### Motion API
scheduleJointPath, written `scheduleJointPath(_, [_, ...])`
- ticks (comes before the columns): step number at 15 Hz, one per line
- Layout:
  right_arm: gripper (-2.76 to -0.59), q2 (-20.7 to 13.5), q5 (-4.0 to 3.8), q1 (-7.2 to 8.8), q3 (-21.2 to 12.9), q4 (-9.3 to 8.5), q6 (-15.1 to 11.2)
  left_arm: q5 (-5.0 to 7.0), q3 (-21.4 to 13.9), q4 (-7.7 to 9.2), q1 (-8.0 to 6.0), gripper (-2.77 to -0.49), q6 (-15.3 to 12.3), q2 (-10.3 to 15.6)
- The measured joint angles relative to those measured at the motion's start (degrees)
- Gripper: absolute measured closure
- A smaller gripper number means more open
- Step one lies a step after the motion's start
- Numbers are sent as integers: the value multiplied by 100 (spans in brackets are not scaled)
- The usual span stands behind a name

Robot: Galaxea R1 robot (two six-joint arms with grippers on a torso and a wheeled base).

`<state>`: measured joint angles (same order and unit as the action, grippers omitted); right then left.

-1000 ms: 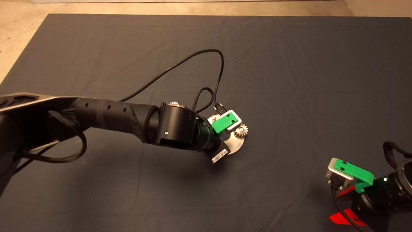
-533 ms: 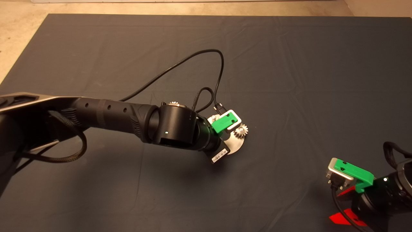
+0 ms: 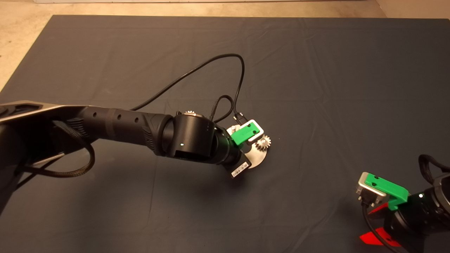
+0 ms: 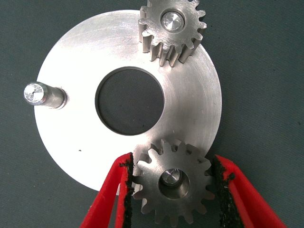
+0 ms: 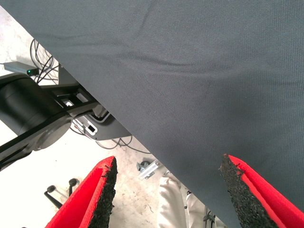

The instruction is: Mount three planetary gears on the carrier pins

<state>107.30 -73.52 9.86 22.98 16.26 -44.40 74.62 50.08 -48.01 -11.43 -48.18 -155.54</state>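
Three gears are seen, and only one is set on a carrier pin of the shiny round disc (image 4: 190, 114). One gear (image 4: 172, 29) sits on a pin at the disc's edge. The second gear (image 4: 172, 186) is over another pin, not yet seated, between the red fingers (image 4: 107, 199) of the left gripper (image 4: 172, 199). The black pads are placed at its teeth on both sides, but the gripper is opening. One pin (image 4: 42, 94) is left bare. The left arm (image 3: 133, 130) is stretched across the dark mat (image 3: 316, 70) and bent down over the disc. The right gripper (image 5: 166, 194) is parked at the mat's lower right edge, its fingers partly open with nothing held.
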Motion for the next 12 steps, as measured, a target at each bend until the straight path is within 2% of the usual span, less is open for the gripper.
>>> scheduleJointPath(1, [-161,0,1,0,0,1,0,-106,0,-11,-3,-104,0,0])
scheduleJointPath(2, [-161,0,1,0,0,0,0,-124,0,-9,-1,-108,2,-2])
scheduleJointPath(3, [-161,0,1,-1,0,2,0,-124,0,-11,-2,-119,2,1])
scheduleJointPath(7, [-161,0,-4,0,0,2,0,-126,0,-9,-3,-120,5,27])
scheduleJointPath(9, [-161,0,-1,0,0,2,2,-122,-5,-8,-3,-132,5,28])
scheduleJointPath(11, [-161,0,-4,0,0,0,2,-74,-87,-9,-5,-133,5,31])
scheduleJointPath(12, [-161,0,-4,-2,0,0,2,-13,-172,-5,-4,-133,4,30])
